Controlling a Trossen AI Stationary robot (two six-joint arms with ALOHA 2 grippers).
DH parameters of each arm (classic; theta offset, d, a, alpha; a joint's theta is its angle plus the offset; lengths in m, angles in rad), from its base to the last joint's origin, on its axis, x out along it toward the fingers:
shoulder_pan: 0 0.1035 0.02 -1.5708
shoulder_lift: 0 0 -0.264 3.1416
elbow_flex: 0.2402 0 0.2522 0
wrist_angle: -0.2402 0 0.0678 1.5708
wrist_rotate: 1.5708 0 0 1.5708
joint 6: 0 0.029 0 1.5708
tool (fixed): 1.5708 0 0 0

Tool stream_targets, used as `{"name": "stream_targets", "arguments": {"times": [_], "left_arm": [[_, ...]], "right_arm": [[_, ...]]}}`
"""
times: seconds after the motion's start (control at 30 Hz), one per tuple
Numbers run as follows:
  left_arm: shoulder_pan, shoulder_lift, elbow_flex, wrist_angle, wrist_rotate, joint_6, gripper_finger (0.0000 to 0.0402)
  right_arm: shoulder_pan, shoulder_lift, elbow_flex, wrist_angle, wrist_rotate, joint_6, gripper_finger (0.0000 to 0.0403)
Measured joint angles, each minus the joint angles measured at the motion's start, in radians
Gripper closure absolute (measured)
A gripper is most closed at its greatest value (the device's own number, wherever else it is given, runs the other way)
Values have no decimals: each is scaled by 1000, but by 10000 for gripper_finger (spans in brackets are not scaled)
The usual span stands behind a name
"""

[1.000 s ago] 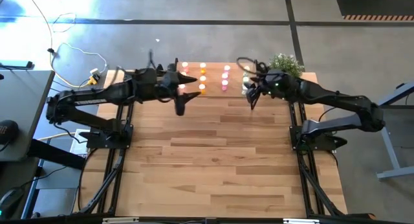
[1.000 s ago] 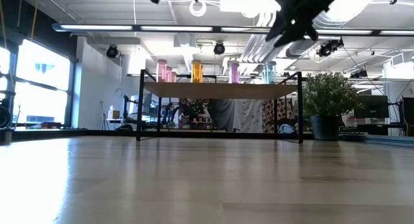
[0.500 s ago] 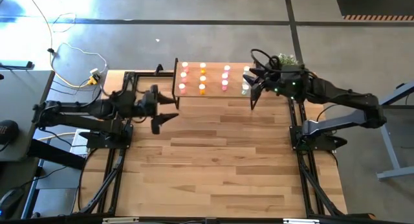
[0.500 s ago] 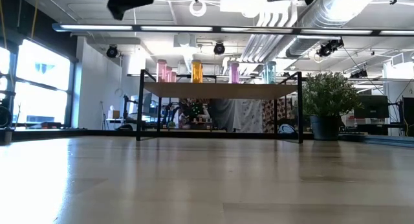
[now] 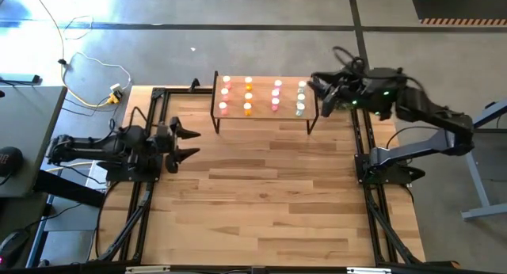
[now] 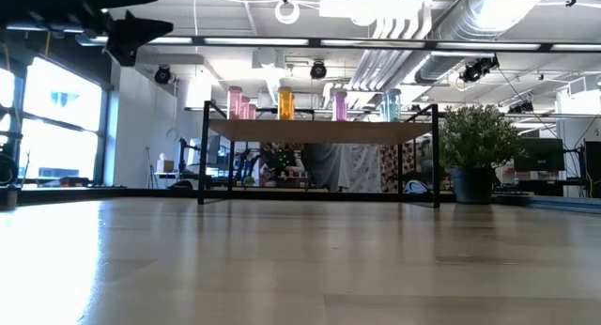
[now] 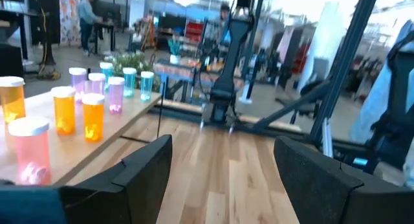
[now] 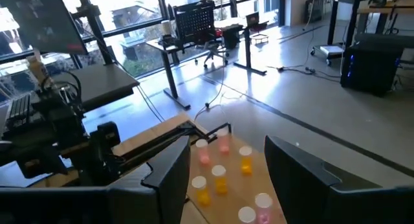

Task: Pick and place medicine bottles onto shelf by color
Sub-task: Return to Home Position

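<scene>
The bottles (image 5: 248,98) stand on the shelf (image 5: 262,96) at the surface's (image 5: 261,195) far edge, lined up by colour: pink, orange, purple, pale green. The left arm (image 5: 103,145) lies at the left edge, jaws wide and empty. The right arm (image 5: 412,108) hovers by the far right corner, jaws wide and empty.

The wooden desk (image 5: 261,187) carries the low shelf (image 5: 262,100) at its far edge. On its board stand the medicine bottles (image 5: 248,97) in four columns: pink, orange, purple, pale green.
</scene>
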Motion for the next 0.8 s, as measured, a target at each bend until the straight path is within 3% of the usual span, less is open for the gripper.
{"name": "stream_targets", "arguments": {"times": [0.2, 0.33, 0.6, 0.8], "left_arm": [[0, -174, -102, -14, 0, -38, 142], [1, -237, -152, -9, -6, -63, 142], [1, -261, -236, 33, -17, -122, 142], [1, -256, -242, -38, -51, -122, 142]], "right_arm": [[-18, -67, 110, -124, 4, -26, 212], [-16, -168, 62, -152, 28, -23, 212], [32, -468, -389, 50, 87, 17, 212], [52, -651, -637, 134, 84, 64, 212]]}}
